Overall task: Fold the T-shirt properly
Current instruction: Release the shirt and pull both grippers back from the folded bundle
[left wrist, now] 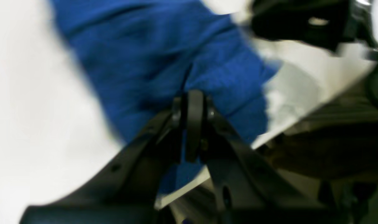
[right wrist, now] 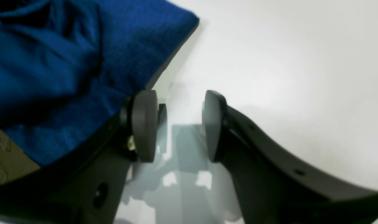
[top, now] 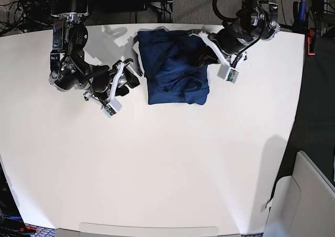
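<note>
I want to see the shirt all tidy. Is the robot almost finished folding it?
Nearly, it seems. The T-shirt already lies as a compact, roughly rectangular bundle on the white table, though wrinkled. The left gripper is shut on fabric at one edge. The right gripper is open over bare table beside the shirt. Left: letting go, perhaps smoothing.

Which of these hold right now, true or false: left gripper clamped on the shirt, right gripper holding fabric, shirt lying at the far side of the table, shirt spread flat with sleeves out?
1. The left gripper is shut on the T-shirt. True.
2. The right gripper holds fabric. False: it is open and empty, beside the shirt's edge.
3. The shirt lies at the far side of the white table. True.
4. The shirt is spread flat, sleeves out. False: it is folded into a compact, rumpled block.
</note>
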{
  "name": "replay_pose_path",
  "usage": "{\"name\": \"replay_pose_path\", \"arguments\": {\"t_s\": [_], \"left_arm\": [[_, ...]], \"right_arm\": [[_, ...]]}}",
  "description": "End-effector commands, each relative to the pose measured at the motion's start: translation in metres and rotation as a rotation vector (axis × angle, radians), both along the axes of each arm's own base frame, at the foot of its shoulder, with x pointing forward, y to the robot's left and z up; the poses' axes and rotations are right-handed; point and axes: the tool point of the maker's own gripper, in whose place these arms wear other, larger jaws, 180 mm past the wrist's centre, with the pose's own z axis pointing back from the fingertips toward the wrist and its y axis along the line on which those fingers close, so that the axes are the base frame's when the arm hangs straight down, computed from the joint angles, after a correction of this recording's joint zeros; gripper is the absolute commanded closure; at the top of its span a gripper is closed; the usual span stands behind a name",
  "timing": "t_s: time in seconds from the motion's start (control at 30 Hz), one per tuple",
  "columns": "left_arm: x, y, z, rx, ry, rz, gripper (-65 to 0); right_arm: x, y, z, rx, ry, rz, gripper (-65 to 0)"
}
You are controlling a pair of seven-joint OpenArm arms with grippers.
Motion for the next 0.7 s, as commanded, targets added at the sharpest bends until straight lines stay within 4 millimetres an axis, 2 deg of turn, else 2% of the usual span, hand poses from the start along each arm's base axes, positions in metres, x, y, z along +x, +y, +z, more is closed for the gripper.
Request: {"name": "replay_pose_path", "arguments": {"t_s": [0.0, 0.13, 0.47, 0.57, 0.67], "left_arm": [[0.004, 0.003, 0.01, -0.017, -0.035, 0.015, -0.6], [0.001, 0.018, 0.006, 0.003, -0.019, 0.053, -0.6], [-0.028, 0.053, -0.013, 0.075, 0.061, 0.102, -0.6], [-0.029, 0.049, -0.012, 0.065, 0.059, 0.101, -0.8], [-0.018, 0.042, -0.001, 0.037, 0.021, 0.099, -3.7]], "right_arm": [[0.01, 0.004, 0.014, 0.029, -0.055, 0.002, -25.4], [0.011, 0.004, 0.015, 0.029, -0.056, 0.003, -25.4], [0.014, 0.004, 0.017, 0.029, -0.064, 0.002, -25.4], [0.014, 0.007, 0.017, 0.037, -0.064, 0.004, -25.4], [0.014, 0.013, 0.019, 0.055, -0.065, 0.004, -25.4]]}}
